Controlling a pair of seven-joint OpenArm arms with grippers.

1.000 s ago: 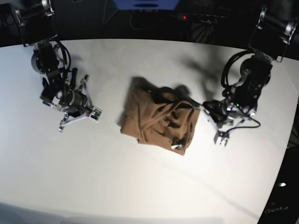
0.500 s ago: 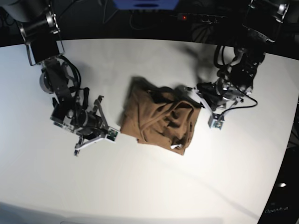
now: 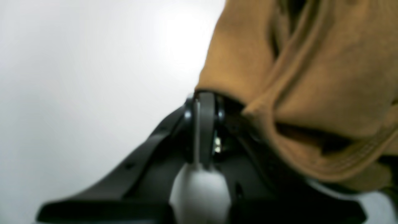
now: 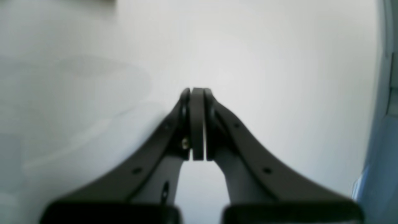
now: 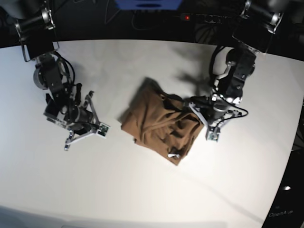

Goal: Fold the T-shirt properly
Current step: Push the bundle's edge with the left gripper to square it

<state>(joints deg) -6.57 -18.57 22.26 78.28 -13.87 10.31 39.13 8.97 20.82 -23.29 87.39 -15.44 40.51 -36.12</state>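
Note:
The tan-brown T-shirt (image 5: 159, 123) lies crumpled in a loose heap at the middle of the white table (image 5: 142, 190). My left gripper (image 5: 210, 135) is low at the heap's right edge and shut. In the left wrist view the T-shirt (image 3: 311, 77) drapes over the right finger, and no cloth shows between the pads of the left gripper (image 3: 203, 102). My right gripper (image 5: 100, 128) hovers to the left of the T-shirt, apart from it. In the right wrist view the right gripper (image 4: 197, 93) is shut over bare table with nothing in it.
A dark strip with a blue box (image 5: 147, 4) and cables runs behind the table's far edge. The table's right edge (image 5: 289, 156) curves close to the left arm.
The left arm has dropped against the T-shirt's right edge, and the heap has shifted a little left and down. The right arm has drawn back to the left, away from the cloth.

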